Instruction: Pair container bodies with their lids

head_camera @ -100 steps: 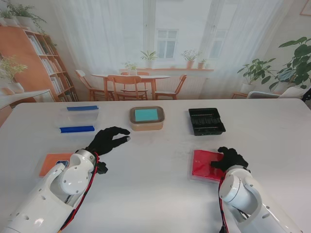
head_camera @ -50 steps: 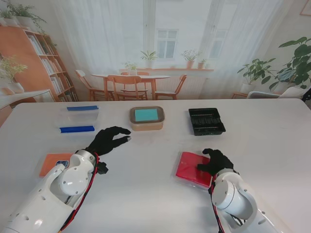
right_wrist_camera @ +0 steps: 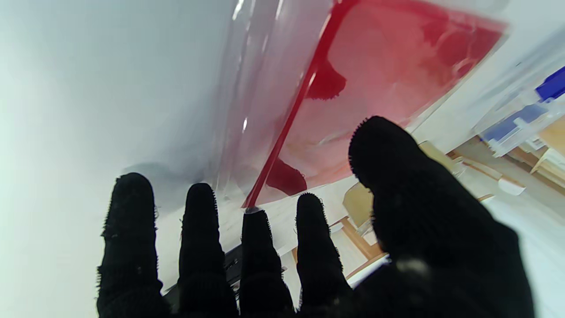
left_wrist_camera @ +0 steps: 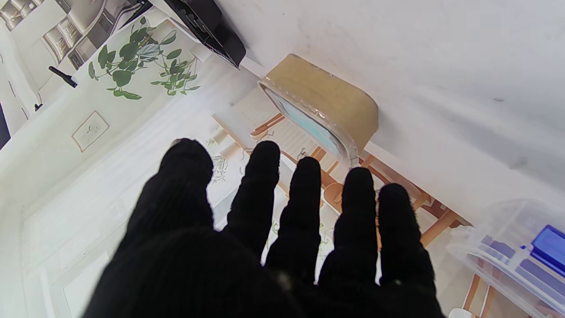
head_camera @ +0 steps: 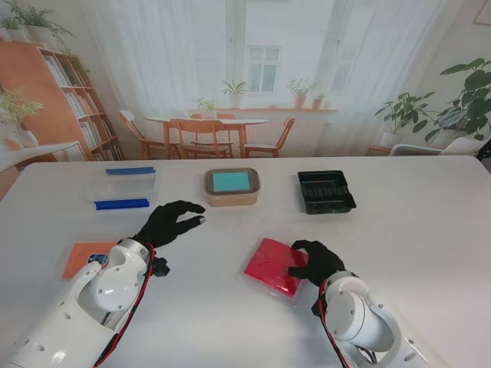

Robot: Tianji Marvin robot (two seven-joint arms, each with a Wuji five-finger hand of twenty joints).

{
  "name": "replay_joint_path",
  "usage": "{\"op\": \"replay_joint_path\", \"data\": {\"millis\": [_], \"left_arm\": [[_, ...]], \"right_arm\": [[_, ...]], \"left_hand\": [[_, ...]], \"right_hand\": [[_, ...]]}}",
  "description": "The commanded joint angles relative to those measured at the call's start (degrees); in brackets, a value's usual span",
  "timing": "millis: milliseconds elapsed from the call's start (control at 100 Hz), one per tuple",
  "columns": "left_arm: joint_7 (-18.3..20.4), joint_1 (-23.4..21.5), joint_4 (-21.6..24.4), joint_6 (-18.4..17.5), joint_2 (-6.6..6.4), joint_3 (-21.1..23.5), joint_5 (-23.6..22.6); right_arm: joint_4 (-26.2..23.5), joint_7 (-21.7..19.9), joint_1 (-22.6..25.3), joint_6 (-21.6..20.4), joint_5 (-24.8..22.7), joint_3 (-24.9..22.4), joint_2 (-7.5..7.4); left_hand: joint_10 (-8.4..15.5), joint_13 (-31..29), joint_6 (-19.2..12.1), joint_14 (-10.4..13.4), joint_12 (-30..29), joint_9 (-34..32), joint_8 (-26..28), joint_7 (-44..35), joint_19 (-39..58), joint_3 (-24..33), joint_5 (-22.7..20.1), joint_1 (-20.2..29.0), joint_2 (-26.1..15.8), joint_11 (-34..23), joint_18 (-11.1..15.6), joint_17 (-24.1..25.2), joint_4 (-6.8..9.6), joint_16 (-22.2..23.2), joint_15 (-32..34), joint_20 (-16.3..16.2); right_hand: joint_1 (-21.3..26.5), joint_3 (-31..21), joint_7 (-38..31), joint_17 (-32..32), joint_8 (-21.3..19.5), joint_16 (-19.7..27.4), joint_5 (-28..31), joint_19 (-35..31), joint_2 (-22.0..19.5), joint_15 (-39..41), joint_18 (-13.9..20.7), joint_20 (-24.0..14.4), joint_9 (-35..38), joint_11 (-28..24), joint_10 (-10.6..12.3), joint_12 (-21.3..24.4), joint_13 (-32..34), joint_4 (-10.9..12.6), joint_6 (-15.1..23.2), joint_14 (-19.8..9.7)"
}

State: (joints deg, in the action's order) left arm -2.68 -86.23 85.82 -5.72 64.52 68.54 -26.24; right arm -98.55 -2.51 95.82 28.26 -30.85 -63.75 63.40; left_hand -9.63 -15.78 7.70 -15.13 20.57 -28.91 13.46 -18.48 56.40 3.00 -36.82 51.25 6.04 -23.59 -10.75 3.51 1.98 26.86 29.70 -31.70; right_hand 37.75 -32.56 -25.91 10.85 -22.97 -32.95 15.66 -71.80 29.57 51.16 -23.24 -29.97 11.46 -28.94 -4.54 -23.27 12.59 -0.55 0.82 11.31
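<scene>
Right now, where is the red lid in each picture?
Stand view: the red lid lies near me, right of centre, with the right hand on its right edge.
Left wrist view: not in it.
Right wrist view: the red lid fills the middle, just past the fingertips.
Shared landmark: the clear box with blue clips, also at the right wrist view's edge.
</scene>
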Motion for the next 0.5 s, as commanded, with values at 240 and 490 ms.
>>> {"op": "replay_joint_path", "data": {"millis": [240, 490], "left_arm": [[-0.2, -1.1, 0.8, -0.2, 0.16, 0.6, -0.6], [-0.1, -1.4, 1.3, -0.2, 0.1, 0.9, -0.9]], "right_arm": [[0.5, -4.0, -1.5, -2.6, -0.7, 2.7, -0.56], [1.8, -6.1, -3.2, -5.6, -2.7, 3.5, -1.23]], "left_hand": [[-0.4, -0.6, -0.1, -0.1, -0.2, -0.7, 0.2, 1.1, 1.6, -1.7, -0.3, -1.0, -1.7, 0.5, -0.3, 1.2, 0.76, -0.4, 0.8, -0.7], [-0.4, -0.7, -0.1, -0.1, -0.2, -0.7, 0.2, 1.1, 1.6, -1.7, -0.4, -1.1, -1.7, 0.5, -0.3, 1.2, 0.74, -0.4, 0.8, -0.6]], "right_hand": [[0.8, -1.6, -0.1, -0.4, -0.8, 0.8, 1.2, -2.0, 2.1, -1.3, 1.6, -1.2, -1.7, -0.7, -0.3, 0.5, 0.9, 0.1, 0.0, 0.4], [0.6, -2.8, -0.3, -0.6, -0.9, 0.8, 1.3, -2.0, 2.8, -1.3, 2.5, -1.6, -1.5, -1.4, -0.1, 0.7, 0.9, 0.0, 0.0, 0.3]]}}
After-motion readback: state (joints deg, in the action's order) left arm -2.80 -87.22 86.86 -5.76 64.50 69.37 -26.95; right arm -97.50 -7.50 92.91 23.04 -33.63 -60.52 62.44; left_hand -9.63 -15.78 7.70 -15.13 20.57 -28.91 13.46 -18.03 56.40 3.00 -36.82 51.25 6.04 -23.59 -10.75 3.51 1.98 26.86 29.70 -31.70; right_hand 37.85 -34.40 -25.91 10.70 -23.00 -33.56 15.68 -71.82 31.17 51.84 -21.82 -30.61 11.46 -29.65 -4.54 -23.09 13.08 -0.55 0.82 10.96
